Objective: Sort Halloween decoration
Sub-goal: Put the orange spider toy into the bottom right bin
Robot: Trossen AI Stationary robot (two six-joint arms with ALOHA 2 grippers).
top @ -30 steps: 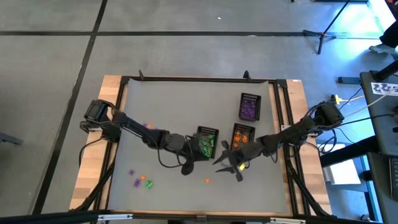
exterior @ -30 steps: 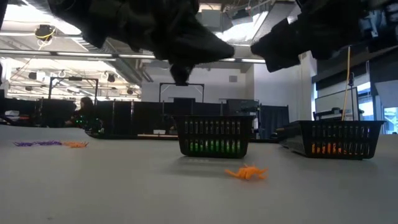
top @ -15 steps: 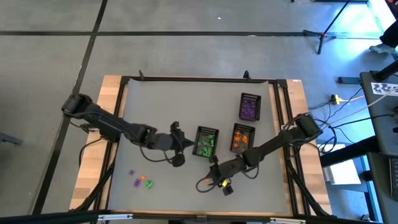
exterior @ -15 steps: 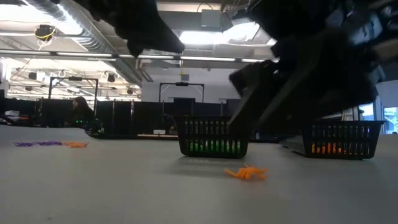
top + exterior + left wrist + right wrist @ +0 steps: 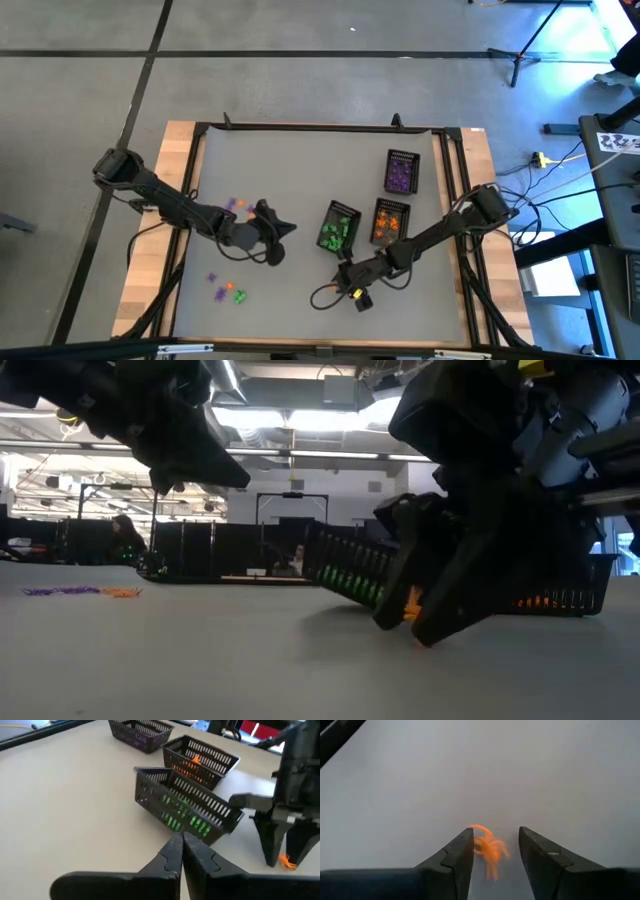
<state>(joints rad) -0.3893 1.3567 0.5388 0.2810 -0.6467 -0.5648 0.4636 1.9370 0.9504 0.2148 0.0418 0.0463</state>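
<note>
We are looking at the right gripper (image 5: 495, 845) reaching down to the grey table (image 5: 290, 180) near its front edge, its fingers standing apart on either side of a small orange trinket (image 5: 488, 851) — the piece is lying on the surface between the tips, close to one of them, and we cannot tell whether either finger is touching it. In the low view the same orange trinket (image 5: 411, 603) is showing just between the dark fingers at table level.

The left gripper (image 5: 182, 845) is hanging over the middle of the table with its fingers pressed together and nothing between them. Just beyond its tips the basket of green pieces (image 5: 187, 810) is sitting tilted, one side lifted off the table. The basket of orange pieces (image 5: 390, 221) is sitting just beside it, and the basket of purple pieces (image 5: 401, 172) farther back.

More loose trinkets are lying on the table's left side — a small group of purple, green and orange ones (image 5: 226, 291) near the front, and a few purple and orange ones (image 5: 235, 204) beside the left arm.
</note>
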